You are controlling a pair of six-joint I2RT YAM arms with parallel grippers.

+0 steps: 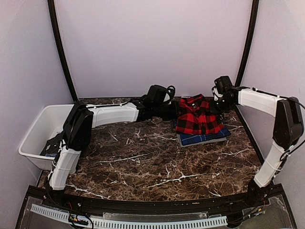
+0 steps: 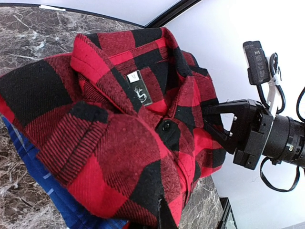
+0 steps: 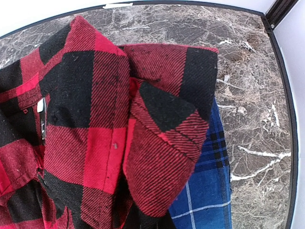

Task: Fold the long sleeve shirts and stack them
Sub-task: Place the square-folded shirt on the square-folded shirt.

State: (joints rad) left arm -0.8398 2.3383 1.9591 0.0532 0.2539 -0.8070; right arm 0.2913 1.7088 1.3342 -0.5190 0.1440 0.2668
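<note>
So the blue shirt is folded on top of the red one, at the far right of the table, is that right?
No, reversed: the red shirt lies on top of the blue shirt, as the top view shows. They are at the far right of the table.

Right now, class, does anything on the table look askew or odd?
The red-and-black shirt lies rumpled on the blue plaid shirt, not squared with it: blue sticks out along the near edge.
</note>
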